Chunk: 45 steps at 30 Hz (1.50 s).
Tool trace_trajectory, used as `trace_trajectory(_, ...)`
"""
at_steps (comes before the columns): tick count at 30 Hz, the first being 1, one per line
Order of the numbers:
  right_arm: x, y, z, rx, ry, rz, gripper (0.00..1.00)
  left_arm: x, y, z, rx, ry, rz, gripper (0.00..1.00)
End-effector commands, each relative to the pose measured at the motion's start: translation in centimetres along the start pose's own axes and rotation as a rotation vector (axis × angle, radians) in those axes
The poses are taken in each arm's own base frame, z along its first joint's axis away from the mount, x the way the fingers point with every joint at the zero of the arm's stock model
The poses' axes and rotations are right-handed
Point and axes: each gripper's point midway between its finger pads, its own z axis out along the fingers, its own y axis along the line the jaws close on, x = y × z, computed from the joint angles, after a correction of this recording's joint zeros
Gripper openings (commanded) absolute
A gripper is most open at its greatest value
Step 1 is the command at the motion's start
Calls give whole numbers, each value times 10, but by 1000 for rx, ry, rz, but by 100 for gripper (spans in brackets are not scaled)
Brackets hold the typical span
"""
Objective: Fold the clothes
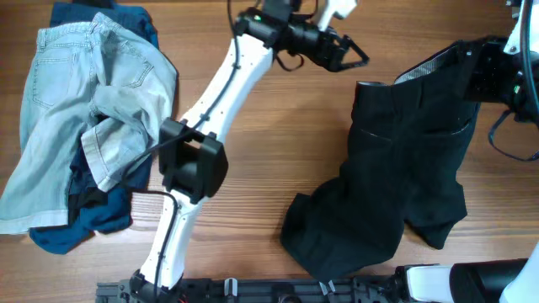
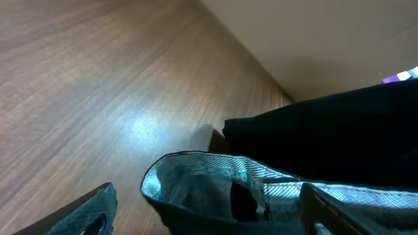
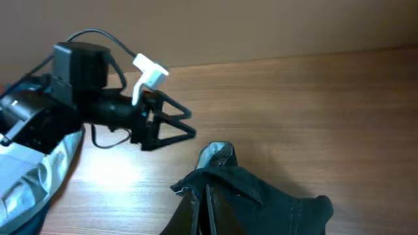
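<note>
The black shorts (image 1: 404,177) lie crumpled at the right of the table, the waistband with pale striped lining (image 2: 215,179) lifted at the far right. My right gripper (image 1: 484,71) is shut on the waistband edge (image 3: 215,186) and holds it up. My left gripper (image 1: 349,52) is open and empty, at the far middle of the table, its fingers pointing at the waistband's free corner. In the left wrist view the fingers (image 2: 209,222) flank the open waistband without gripping it. Light-blue denim (image 1: 84,109) and a dark-blue piece (image 1: 76,227) lie heaped at the left.
The left arm (image 1: 219,93) stretches diagonally across the table's middle. Bare wooden tabletop (image 1: 278,160) lies between the denim heap and the shorts. The arms' base rail (image 1: 253,290) runs along the near edge.
</note>
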Motion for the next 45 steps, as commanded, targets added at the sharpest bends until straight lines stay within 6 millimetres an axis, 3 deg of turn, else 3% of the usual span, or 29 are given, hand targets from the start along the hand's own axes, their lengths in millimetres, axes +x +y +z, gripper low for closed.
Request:
trace_trajectory(1,-4,6,-18,-32,-53,-13,4,14,24,14,-38,26,-15,89)
trace_trajectory(10,-4,6,-25,-36,-68,-14,4,35,61,46,-34,33,-118,90)
trace_trajectory(18,-4,6,-25,-36,-69,-15,4,44,43,65,-5,68,-87,92)
trace_trajectory(22,-4,6,-25,-33,-69,-18,4,66,31,76,5,148,-37,72)
trace_trajectory(24,-4,6,-25,-32,-69,-21,4,75,39,76,-54,180,-62,63)
trace_trajectory(28,-4,6,-25,-33,-69,-21,4,92,57,68,-153,244,-72,33)
trace_trajectory(32,-4,6,-26,-33,-70,-22,4,103,78,48,-227,279,-139,4)
trace_trajectory(35,-4,6,-26,-33,-70,-21,4,105,94,29,-257,274,-191,4)
trace_trajectory(37,-4,6,-26,-33,-71,-23,4,100,114,0,-296,235,-292,4)
trace_trajectory(39,-7,6,-22,-33,-71,-22,4,92,121,-23,-301,196,-346,4)
trace_trajectory(43,-13,8,0,-47,-47,-26,4,53,107,-92,-271,67,-375,4)
trace_trajectory(45,-16,8,8,-48,-40,-28,4,31,89,-132,-302,1,-356,4)
